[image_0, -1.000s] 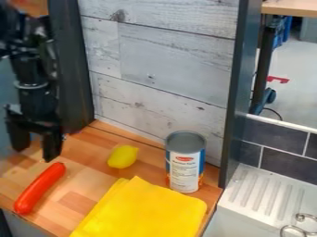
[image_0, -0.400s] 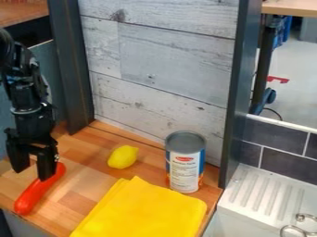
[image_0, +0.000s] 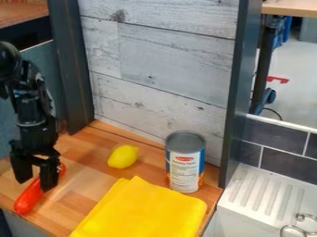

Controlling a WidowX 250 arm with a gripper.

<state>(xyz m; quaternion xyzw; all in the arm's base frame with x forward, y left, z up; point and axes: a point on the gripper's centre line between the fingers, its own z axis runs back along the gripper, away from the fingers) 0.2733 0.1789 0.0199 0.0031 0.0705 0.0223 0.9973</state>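
Label (image_0: 182,172) with unreadable print on can (image_0: 186,140)

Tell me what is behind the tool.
Behind the tool lies a long red object, showing at both ends; the covered stretch between them can't be seen.

You're looking at a toy kitchen set-up: a wood-block tabletop (image_0: 80,199) beside a white sink unit (image_0: 250,196) with a ribbed drainboard, a curved metal fitting (image_0: 300,224) at its edge and dark tiles (image_0: 288,164) behind. Through the gap at right, you see pale floor (image_0: 297,69) of a larger room, perhaps a lab.
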